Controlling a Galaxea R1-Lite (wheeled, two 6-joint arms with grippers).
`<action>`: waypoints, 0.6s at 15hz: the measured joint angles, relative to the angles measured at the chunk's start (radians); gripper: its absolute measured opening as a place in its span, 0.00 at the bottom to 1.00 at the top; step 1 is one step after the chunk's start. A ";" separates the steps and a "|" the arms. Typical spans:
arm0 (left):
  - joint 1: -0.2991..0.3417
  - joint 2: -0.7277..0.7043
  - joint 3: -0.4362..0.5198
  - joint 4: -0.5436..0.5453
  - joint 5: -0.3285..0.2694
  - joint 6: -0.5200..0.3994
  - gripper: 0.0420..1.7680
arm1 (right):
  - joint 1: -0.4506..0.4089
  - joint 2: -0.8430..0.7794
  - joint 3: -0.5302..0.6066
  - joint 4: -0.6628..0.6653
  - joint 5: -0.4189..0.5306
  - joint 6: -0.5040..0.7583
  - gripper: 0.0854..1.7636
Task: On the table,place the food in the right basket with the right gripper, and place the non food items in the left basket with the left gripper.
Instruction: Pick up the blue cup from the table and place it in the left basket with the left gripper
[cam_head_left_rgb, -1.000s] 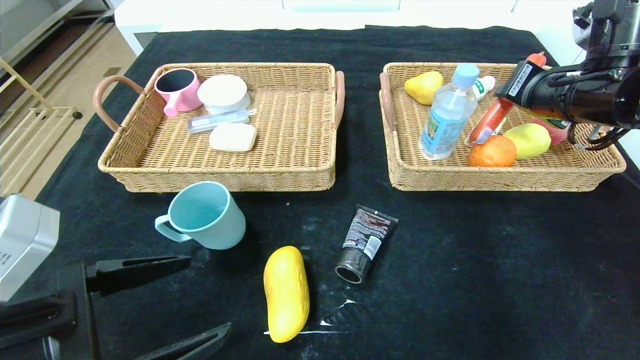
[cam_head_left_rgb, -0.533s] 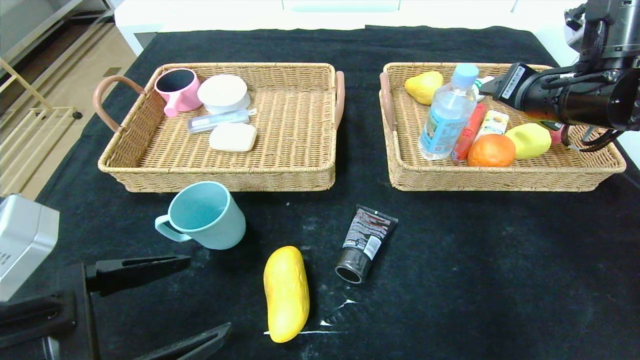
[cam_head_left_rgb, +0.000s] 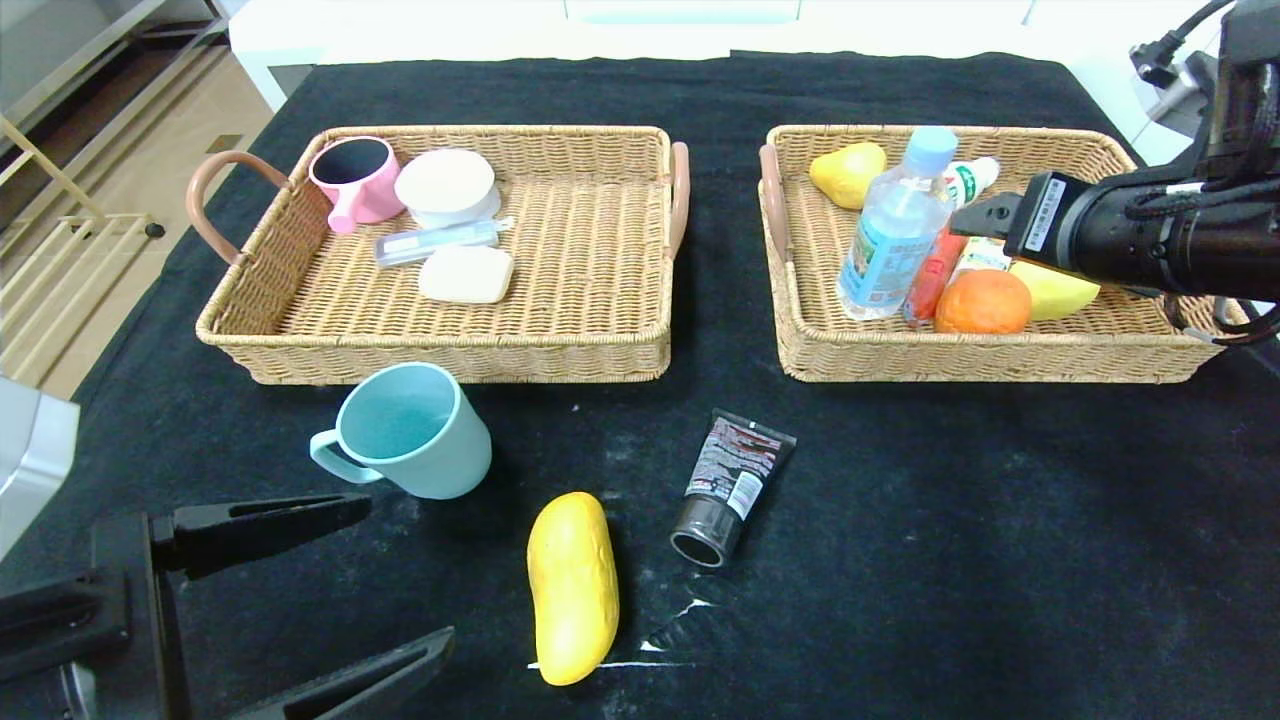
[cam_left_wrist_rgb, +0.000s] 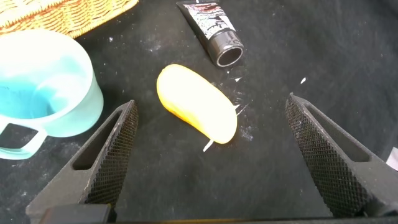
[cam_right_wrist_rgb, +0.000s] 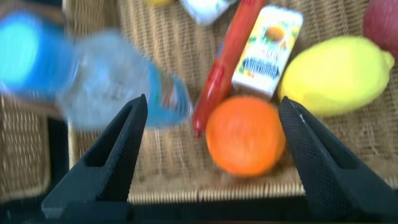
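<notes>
We found the right gripper (cam_right_wrist_rgb: 208, 155) with its jaws spread wide and nothing between them, hanging above the right basket (cam_head_left_rgb: 985, 352). Directly under it lay the orange-red sausage (cam_right_wrist_rgb: 225, 59), flat on the weave between the clear bottle (cam_right_wrist_rgb: 118, 87) and the small carton (cam_right_wrist_rgb: 267, 50), with a round orange fruit (cam_right_wrist_rgb: 244, 135) at its near end and a yellow lemon-like fruit (cam_right_wrist_rgb: 336, 74) to the right. In the head view the bottle (cam_head_left_rgb: 893, 230) stood upright at the left of that group, and the gripper's black body covered part of the yellow fruit and the basket's right side. Another yellow fruit (cam_head_left_rgb: 848, 173) sat in the far left corner of that basket.

The left gripper (cam_left_wrist_rgb: 211, 155) hovered low at the near left of the table (cam_head_left_rgb: 950, 520), jaws also spread wide and empty. Ahead of it on the black cloth lay the long yellow mango (cam_head_left_rgb: 572, 586), with the black squeeze tube (cam_head_left_rgb: 730, 487) just to its right, cap end toward us, and the pale teal mug (cam_head_left_rgb: 410, 430) to its left, close to the near wall of the left basket (cam_head_left_rgb: 450, 355). None of these three touched one another.

In the far left part of the left basket we saw a pink cup (cam_head_left_rgb: 355, 180), a white round container (cam_head_left_rgb: 446, 187), a flat clear case (cam_head_left_rgb: 435, 242) and a white bar (cam_head_left_rgb: 466, 274).
</notes>
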 joint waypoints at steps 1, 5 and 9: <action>0.000 -0.001 0.000 0.000 0.000 0.000 0.97 | 0.015 -0.029 0.042 0.000 0.002 -0.025 0.88; 0.003 -0.001 0.000 0.001 0.000 0.007 0.97 | 0.073 -0.133 0.171 -0.001 0.015 -0.090 0.92; 0.004 -0.001 0.002 0.001 0.001 0.016 0.97 | 0.093 -0.239 0.300 -0.001 0.099 -0.156 0.94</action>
